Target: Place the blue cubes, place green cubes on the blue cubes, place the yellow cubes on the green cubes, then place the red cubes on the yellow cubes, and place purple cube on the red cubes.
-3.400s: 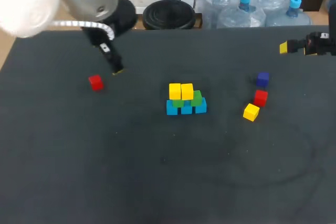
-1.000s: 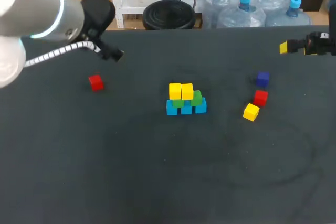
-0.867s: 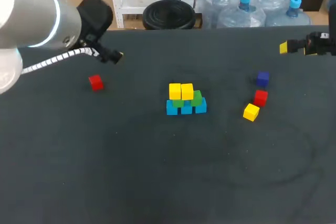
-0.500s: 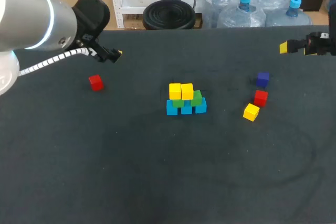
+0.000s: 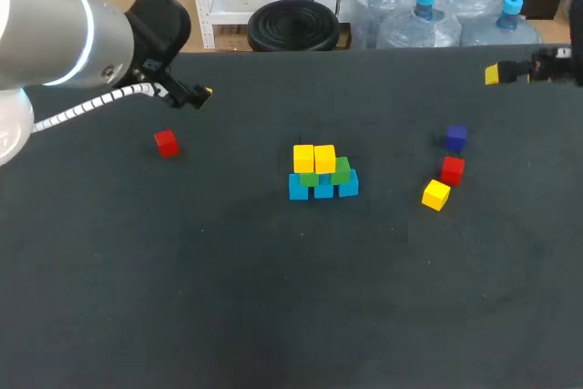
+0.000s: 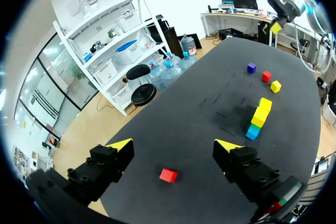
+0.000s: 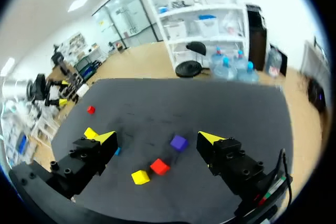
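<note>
Left fingers (image 6: 121,144) and right fingers (image 7: 211,139) stand wide, empty. I judge the small yellow cube (image 5: 435,194) right of the cube stack (image 5: 322,175) light, rigid: pinch opposite flat faces.

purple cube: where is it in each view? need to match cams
Head view: purple cube, right of middle, just behind a red cube.
Left wrist view: purple cube far across the table, beside that red cube.
Right wrist view: purple cube just beyond the red cube.
Shared landmark: that red cube.
</note>
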